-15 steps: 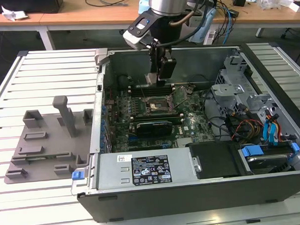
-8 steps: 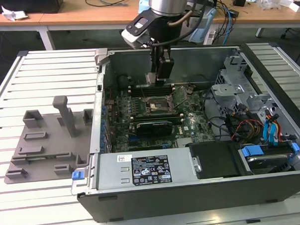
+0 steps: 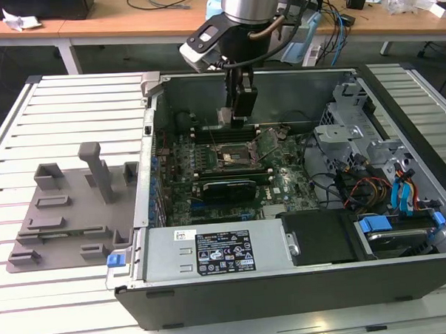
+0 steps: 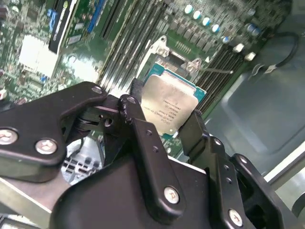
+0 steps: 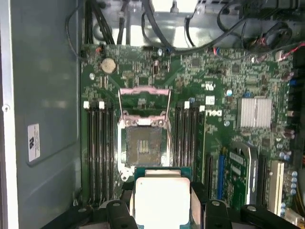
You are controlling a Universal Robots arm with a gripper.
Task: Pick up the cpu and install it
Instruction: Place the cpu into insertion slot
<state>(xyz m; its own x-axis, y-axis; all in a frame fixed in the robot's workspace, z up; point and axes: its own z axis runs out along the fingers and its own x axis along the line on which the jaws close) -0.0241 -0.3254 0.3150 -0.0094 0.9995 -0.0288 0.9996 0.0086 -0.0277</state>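
Observation:
My gripper [image 3: 235, 116] hangs inside the open computer case, shut on the cpu [image 3: 225, 116]. In both wrist views the cpu [image 4: 170, 106] [image 5: 159, 199] is a flat square chip with a silver top and a thin green rim, clamped by its edges between the black fingers [image 4: 135, 106]. The motherboard socket [image 5: 143, 145] lies below and just ahead of the chip, with its metal frame [image 5: 144, 98] swung open and its contact field bare. In the exterior view the socket [image 3: 230, 155] sits under the gripper, and the cpu is held above it, apart from the board.
Rows of memory slots [image 5: 97, 143] flank the socket. A black card [image 3: 227, 187], the power supply [image 3: 212, 250] and a drive cage with cables [image 3: 355, 146] crowd the case. A grey plastic fixture tray [image 3: 69, 211] sits on the slatted table at the exterior view's left.

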